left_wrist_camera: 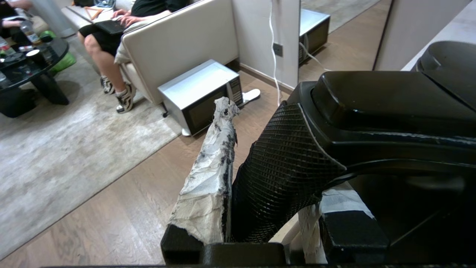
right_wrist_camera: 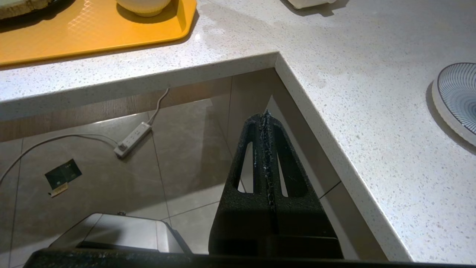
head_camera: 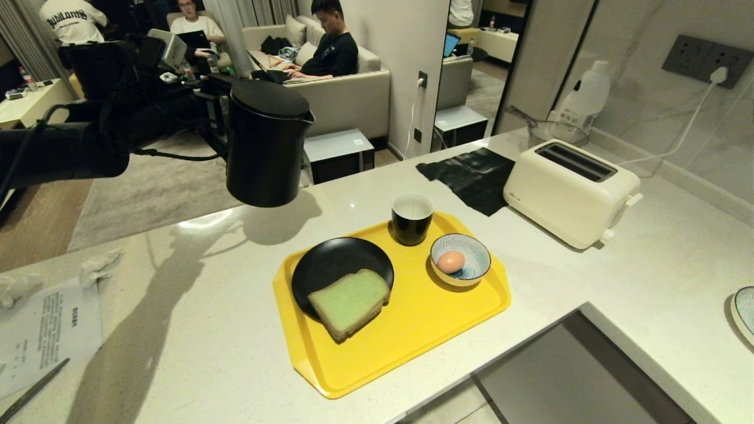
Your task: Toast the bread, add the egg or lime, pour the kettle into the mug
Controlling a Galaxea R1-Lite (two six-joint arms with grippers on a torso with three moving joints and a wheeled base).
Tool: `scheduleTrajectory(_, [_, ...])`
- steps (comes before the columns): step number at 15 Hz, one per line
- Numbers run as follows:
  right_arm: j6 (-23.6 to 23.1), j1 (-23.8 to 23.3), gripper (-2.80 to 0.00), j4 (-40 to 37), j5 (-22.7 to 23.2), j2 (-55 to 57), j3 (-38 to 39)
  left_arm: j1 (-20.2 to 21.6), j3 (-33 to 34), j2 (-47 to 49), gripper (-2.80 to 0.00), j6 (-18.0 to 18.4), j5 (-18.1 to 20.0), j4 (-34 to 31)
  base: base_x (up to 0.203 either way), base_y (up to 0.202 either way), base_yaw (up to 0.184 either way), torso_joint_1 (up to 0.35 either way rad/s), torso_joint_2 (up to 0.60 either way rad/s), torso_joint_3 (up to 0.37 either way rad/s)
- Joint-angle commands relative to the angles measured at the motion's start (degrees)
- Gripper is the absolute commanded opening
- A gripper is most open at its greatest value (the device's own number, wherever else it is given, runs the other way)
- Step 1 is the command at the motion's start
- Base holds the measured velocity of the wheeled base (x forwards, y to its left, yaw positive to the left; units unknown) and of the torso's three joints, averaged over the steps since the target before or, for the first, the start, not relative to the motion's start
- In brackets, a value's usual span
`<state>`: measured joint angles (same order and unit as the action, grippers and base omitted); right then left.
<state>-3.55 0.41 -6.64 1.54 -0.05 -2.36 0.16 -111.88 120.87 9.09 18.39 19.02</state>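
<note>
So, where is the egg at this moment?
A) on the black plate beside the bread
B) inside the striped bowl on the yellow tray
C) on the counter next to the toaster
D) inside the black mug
B: the egg lies inside the striped bowl, which stands on the yellow tray.

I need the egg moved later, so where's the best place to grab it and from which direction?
Come straight down from above and close on the egg's rounded sides. It lies on its side low in the striped bowl, whose rim blocks any sideways approach. The mug stands close by, so keep the fingers clear of it.
</note>
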Motion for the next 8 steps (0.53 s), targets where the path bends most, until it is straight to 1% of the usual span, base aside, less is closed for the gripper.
scheduleTrajectory(1, [-0.06, 0.02, -2.8, -0.04, 0.04, 0.05, -0.01, -1.3, 0.0, 0.73, -2.8, 0.71, 0.15, 0.14, 0.0, 0.0, 0.0, 0.0, 0.0, 0.0])
scheduleTrajectory(5, [-0.06, 0.02, -2.8, -0.12, 0.04, 0.05, -0.01, -4.22, 0.0, 2.39, -2.8, 4.49, 0.11, 0.28, 0.0, 0.0, 0.0, 0.0, 0.0, 0.0])
scheduleTrajectory(6, [-0.06, 0.02, -2.8, -0.07, 0.04, 0.05, -0.01, -4.67, 0.0, 2.79, -2.8, 5.33, -0.39, 0.32, 0.0, 0.0, 0.0, 0.0, 0.0, 0.0])
scheduleTrajectory(8, [-0.06, 0.02, -2.8, -0.08, 0.04, 0.05, -0.01, -5.59, 0.0, 3.75, -2.8, 7.0, -3.12, 0.39, 0.0, 0.0, 0.0, 0.0, 0.0, 0.0])
